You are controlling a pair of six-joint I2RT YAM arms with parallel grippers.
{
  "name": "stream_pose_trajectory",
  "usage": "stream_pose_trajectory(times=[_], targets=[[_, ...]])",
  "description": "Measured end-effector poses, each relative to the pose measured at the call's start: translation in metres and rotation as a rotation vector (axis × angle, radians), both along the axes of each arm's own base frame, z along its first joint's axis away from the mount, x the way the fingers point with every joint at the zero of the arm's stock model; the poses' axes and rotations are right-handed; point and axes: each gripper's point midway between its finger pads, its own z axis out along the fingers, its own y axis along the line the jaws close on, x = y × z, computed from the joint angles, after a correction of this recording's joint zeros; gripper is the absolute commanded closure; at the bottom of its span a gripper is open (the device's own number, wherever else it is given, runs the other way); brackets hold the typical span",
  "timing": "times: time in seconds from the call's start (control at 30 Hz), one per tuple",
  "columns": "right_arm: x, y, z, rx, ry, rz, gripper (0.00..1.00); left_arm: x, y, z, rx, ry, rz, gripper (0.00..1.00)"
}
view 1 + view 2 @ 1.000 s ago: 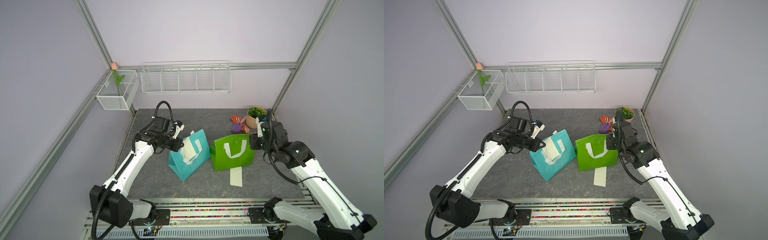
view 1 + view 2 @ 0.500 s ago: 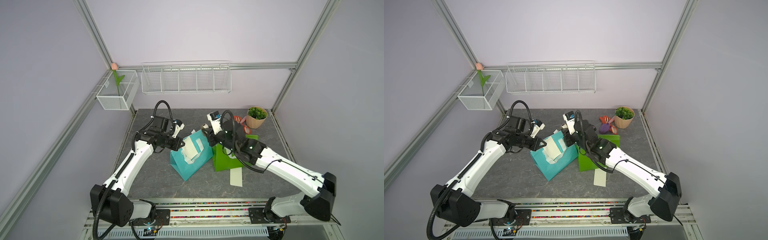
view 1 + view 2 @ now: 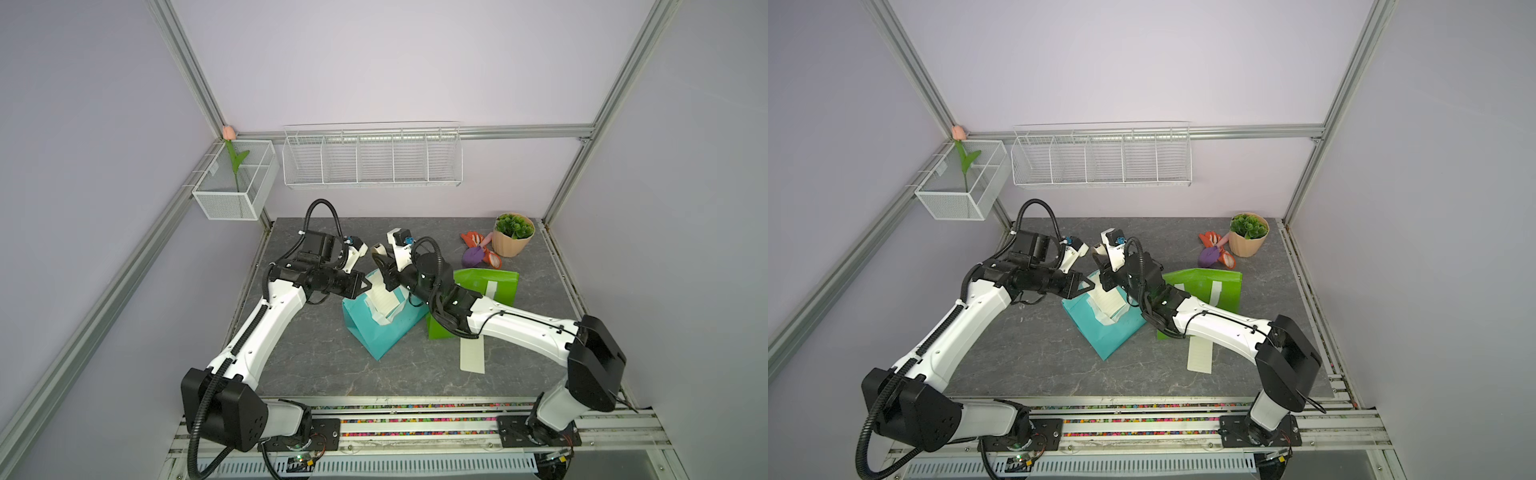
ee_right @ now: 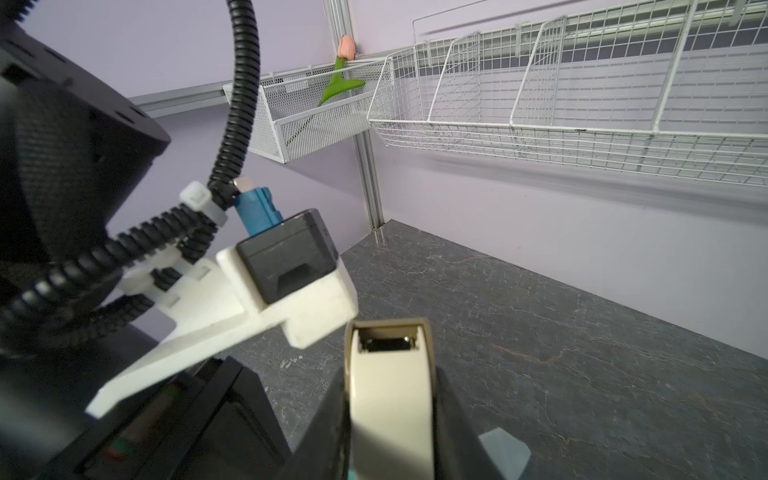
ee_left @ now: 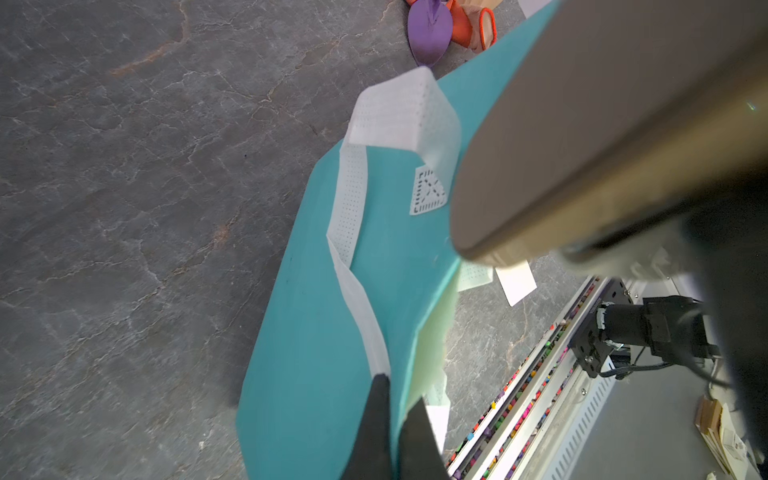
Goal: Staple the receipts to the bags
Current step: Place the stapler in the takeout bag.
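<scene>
The teal bag (image 3: 386, 332) (image 3: 1108, 332) lies mid-table with a cream receipt (image 3: 382, 299) (image 3: 1106, 301) over its white handle. My left gripper (image 3: 365, 286) (image 5: 395, 415) is shut, pinching the teal bag's (image 5: 316, 332) upper edge and the receipt (image 5: 432, 353) together. My right gripper (image 3: 386, 276) (image 4: 390, 415) is shut on a beige stapler (image 3: 379, 255) (image 4: 390, 395), held at that same bag edge, close beside the left gripper. The stapler (image 5: 602, 145) looms over the bag in the left wrist view. The green bag (image 3: 494, 286) (image 3: 1208, 286) lies under my right forearm. A second receipt (image 3: 472, 356) (image 3: 1200, 355) lies flat in front of it.
A peach plant pot (image 3: 513, 235) stands at the back right, with purple and orange items (image 3: 473, 255) beside it. A white wire rack (image 3: 372, 160) hangs on the back wall and a mesh basket (image 3: 235, 183) holding a tulip on the left wall. The left wrist's camera mount (image 4: 232, 307) sits close to the stapler.
My right arm has swung from beside the plant pot across the green bag to the teal bag's top edge, carrying the stapler. The left gripper has kept its hold.
</scene>
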Motion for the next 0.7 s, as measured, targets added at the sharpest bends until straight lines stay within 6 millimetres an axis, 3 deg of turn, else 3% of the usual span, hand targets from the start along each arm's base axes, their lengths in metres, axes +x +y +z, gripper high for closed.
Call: stream_pose_trajectory(times=[0.23, 0.47, 0.7], targets=[[-0.015, 0.022, -0.010, -0.005, -0.019, 0.011, 0.93, 0.006, 0.004, -0.001, -0.021, 0.022, 0.028, 1.00], [-0.016, 0.020, -0.005, -0.021, -0.064, -0.042, 0.93, 0.009, 0.005, 0.002, -0.042, 0.022, 0.040, 1.00], [-0.008, 0.019, -0.012, -0.051, -0.090, -0.090, 0.93, 0.009, 0.003, 0.004, -0.054, 0.018, 0.034, 1.00]])
